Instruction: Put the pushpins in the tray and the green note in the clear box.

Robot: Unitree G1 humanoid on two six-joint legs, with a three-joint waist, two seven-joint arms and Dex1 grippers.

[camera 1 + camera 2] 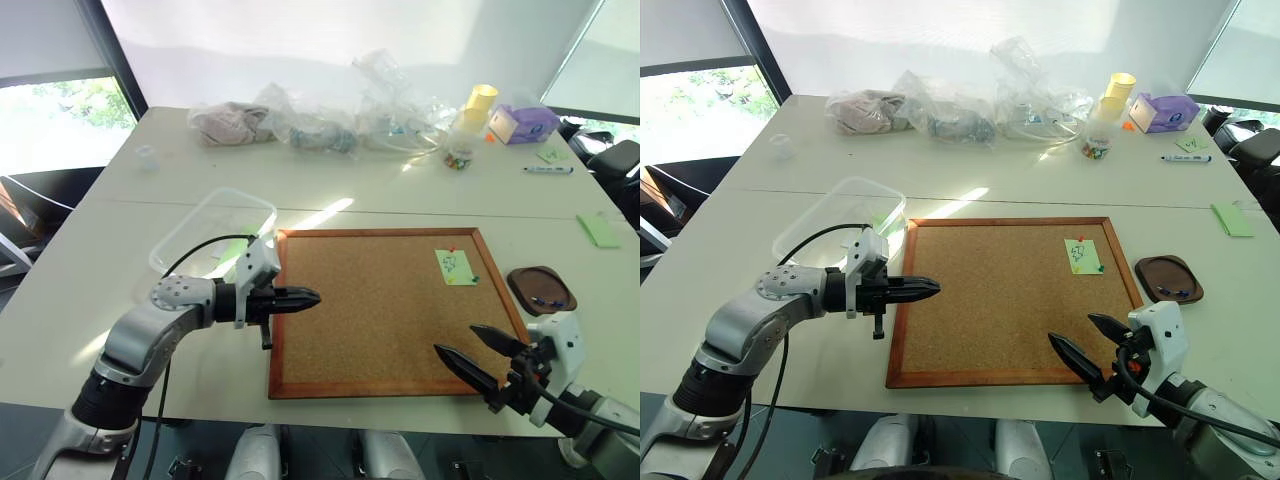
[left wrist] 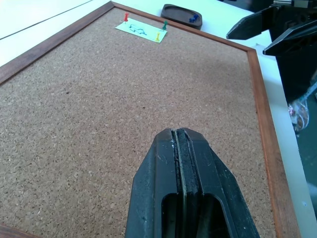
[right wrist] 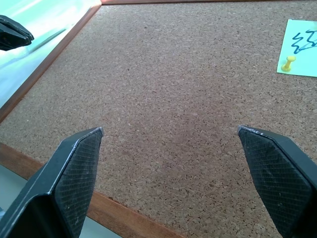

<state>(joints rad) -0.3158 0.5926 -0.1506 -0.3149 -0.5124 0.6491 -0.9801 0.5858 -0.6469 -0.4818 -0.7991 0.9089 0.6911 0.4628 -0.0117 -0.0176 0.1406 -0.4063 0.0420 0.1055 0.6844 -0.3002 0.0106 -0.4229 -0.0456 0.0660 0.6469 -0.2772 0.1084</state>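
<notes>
The green note (image 1: pixel 453 266) is pinned by pushpins (image 2: pixel 157 35) at the cork board's (image 1: pixel 380 310) far right. Light, flimsy paper; the tiny pins probably need pinching by their heads. Left tool (image 1: pixel 300 297) is shut and empty; right tool (image 1: pixel 478 357) gapes wide, empty.

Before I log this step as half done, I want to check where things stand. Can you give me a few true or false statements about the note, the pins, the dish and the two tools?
1. The green note is pinned to the cork board. True.
2. The tray holds nothing. False: a blue pin lies in it.
3. The left tool is shut with nothing in it. True.
4. The right tool grips a pin. False: it is open and holds nothing.
5. The note lies in the clear box. False: it is on the board.
</notes>
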